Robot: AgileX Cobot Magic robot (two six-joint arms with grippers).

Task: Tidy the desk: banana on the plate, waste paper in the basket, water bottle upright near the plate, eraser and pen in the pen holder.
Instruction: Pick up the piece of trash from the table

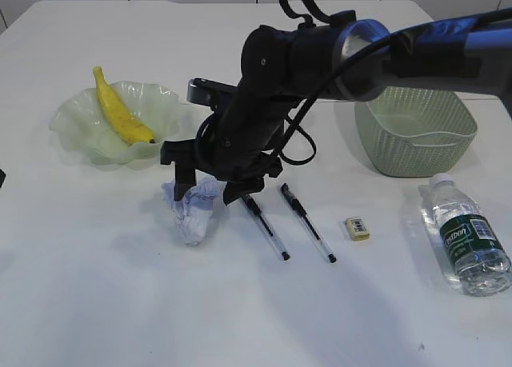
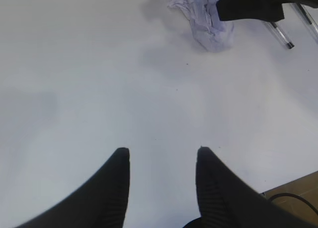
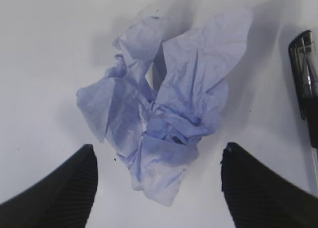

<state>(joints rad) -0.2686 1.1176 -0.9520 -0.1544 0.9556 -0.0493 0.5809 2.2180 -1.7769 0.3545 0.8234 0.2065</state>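
The crumpled bluish waste paper [image 1: 192, 211] [image 3: 164, 114] lies on the white table. My right gripper [image 1: 208, 193] [image 3: 156, 153] reaches across the middle and stands open just above it, one finger on each side, neither touching it. The left gripper [image 2: 161, 151] is open over bare table, well short of the paper [image 2: 203, 17]. A yellow banana [image 1: 120, 115] lies on the pale green glass plate [image 1: 76, 131]. Two black-capped pens [image 1: 264, 227] [image 1: 308, 223] and a small eraser [image 1: 357, 228] lie right of the paper. The water bottle [image 1: 468, 239] lies on its side at the right. The pen holder is out of view.
A green woven basket [image 1: 416, 135] stands at the back right, partly behind my right arm [image 1: 320, 55]. One pen [image 3: 308, 89] lies close to the right finger. A table edge and a cable [image 2: 293, 198] show at the lower right of the left wrist view.
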